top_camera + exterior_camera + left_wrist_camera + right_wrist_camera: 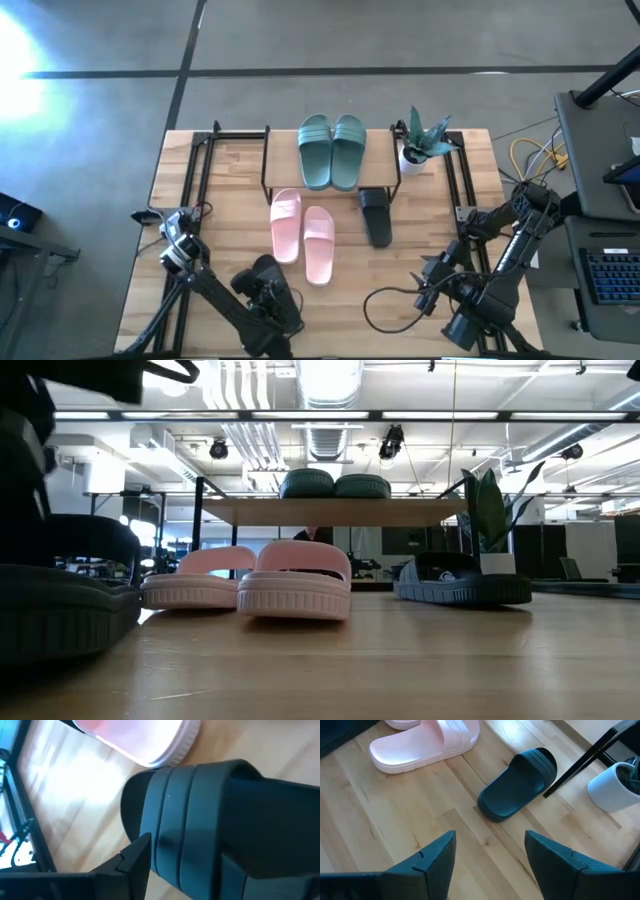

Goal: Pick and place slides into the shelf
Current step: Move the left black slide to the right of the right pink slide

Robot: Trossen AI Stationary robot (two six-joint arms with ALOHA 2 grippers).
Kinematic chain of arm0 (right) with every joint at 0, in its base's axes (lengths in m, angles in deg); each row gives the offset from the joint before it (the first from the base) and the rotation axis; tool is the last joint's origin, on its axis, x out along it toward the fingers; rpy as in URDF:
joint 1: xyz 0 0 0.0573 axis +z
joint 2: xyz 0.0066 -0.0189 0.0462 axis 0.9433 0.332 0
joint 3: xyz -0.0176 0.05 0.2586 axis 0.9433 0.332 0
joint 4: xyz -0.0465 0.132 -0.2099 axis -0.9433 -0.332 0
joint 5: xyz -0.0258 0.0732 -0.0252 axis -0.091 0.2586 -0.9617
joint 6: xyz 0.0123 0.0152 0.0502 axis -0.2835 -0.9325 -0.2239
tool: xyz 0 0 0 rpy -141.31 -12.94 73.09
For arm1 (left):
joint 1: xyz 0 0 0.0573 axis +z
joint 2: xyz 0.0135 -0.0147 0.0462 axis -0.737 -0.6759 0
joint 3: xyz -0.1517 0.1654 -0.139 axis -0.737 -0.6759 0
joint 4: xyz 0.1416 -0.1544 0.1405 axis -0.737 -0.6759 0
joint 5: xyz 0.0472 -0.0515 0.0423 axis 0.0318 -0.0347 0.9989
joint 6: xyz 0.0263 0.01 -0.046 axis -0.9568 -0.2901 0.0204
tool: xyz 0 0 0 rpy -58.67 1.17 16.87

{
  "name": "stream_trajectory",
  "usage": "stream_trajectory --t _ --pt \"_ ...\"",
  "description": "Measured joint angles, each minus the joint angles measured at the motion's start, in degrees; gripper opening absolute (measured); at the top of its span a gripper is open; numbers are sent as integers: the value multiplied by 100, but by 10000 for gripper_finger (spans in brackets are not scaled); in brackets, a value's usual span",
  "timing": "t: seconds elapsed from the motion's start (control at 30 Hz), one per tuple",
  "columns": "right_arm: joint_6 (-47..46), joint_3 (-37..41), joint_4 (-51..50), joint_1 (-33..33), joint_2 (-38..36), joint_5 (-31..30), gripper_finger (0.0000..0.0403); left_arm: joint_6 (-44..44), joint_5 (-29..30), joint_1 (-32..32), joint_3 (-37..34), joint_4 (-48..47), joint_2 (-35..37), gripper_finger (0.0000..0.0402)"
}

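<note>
The shelf stands at the table's far middle, with the teal-green pair of slides resting on their soles on its top board. The pink pair lies sole-down on the table in front of it. One black slide lies by the shelf's right front leg. The other black slide rests on the table near the front left. My left gripper is down at it, open. One finger stands beside its strap, the other on the strap's other side, over the footbed. My right gripper hovers open at the front right. My left gripper comes slanting down at the near black slide, one finger close beside the strap's edge. Whether it touches the slide I cannot tell. The slide lies sole-down on the table.
A potted plant in a white pot stands right of the shelf. Black metal frames run along the table's left and right sides. A black cable loops on the table by the right arm. Bare wood lies between the pink pair and the front edge.
</note>
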Motion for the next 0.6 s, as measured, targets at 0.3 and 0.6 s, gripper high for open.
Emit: stream_trajectory --t 0.3,0.6 --pt "-3 2 13 0 0 26 228 -674 -31 214 -292 78 13 62" --pt "-344 2 13 0 0 30 228 -832 -336 185 -115 138 416 3"
